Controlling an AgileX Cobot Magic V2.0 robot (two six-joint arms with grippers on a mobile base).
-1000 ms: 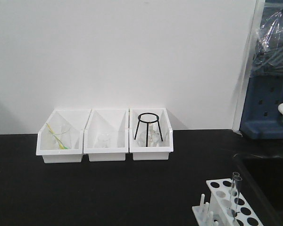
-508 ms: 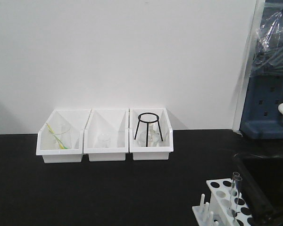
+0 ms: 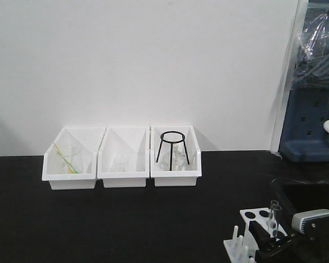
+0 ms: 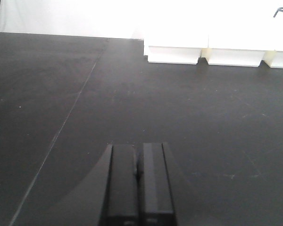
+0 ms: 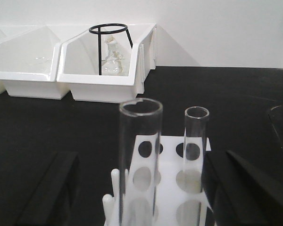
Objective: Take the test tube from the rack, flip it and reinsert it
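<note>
Where the rack (image 5: 166,165) stands, right end effector (image 5: 144,188) seemingly flanks a tube (image 5: 140,155).

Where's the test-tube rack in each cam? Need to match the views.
Front-facing: rack in the bottom right corner.
Left wrist: not in it.
Right wrist: rack at bottom centre, close up.
Shared landmark: the white bins, along the top edge in the left wrist, upper left in the right wrist.

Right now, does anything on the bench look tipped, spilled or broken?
Nothing stands out. Both test tubes stand upright in the rack, the three bins sit in a straight row, and no spill shows.
</note>
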